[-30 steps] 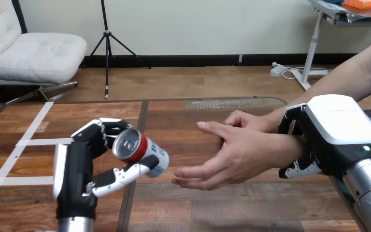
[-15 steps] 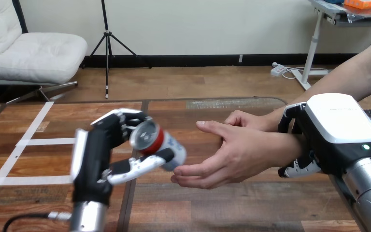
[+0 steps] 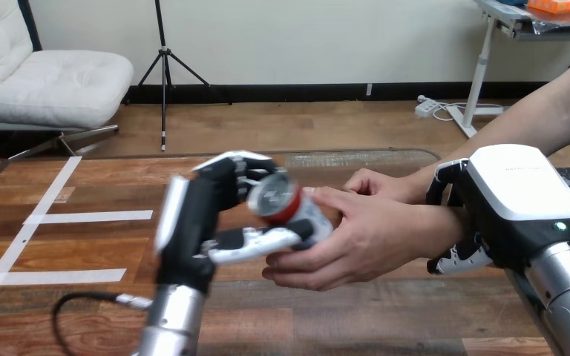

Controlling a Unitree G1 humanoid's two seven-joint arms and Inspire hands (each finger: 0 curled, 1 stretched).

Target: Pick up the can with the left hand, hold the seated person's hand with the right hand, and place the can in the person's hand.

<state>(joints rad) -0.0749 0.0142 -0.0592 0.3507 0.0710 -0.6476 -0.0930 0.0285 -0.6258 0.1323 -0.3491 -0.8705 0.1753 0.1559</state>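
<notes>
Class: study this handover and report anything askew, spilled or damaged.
The can is askew: it lies tipped on its side in the left hand, top facing the camera, against the person's hand. No spill or damage shows.

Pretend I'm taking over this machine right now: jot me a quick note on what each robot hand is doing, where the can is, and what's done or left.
Left robot hand: fingers and thumb curled round the can, which is tilted.
Right robot hand: fingers wrapped round the person's wrist.
Can: its far end rests in the person's hand, which is cupped under it.
Done: pickup, wrist hold, can brought to the palm.
Left: let go of the can.
</notes>
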